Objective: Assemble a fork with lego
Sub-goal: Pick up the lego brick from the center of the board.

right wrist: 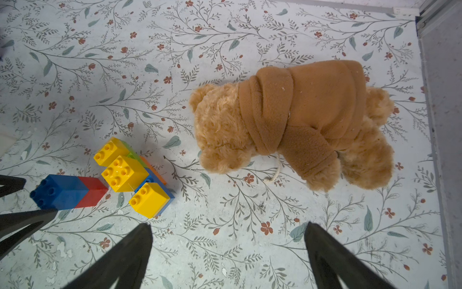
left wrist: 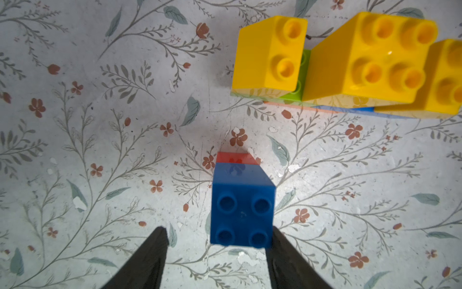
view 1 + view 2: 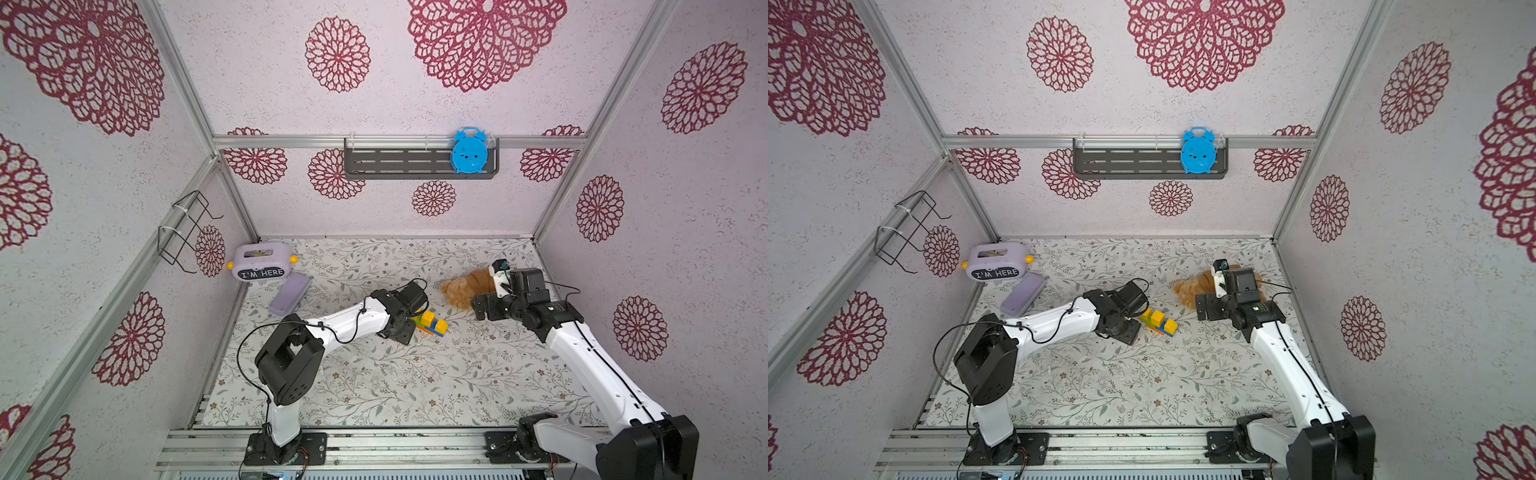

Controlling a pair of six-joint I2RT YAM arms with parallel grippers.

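Floral mat point(image 2: 75, 130), blue brick point(image 2: 241, 212) — between left tool point(image 2: 218, 229) fingers

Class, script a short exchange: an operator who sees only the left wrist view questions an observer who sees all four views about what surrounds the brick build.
Operator: What lies beyond the yellow bricks?
Observer: A brown teddy bear lies on the mat, apart from the bricks.
Operator: Where is the right end effector?
Observer: It is near the bear, wide open and holding nothing.
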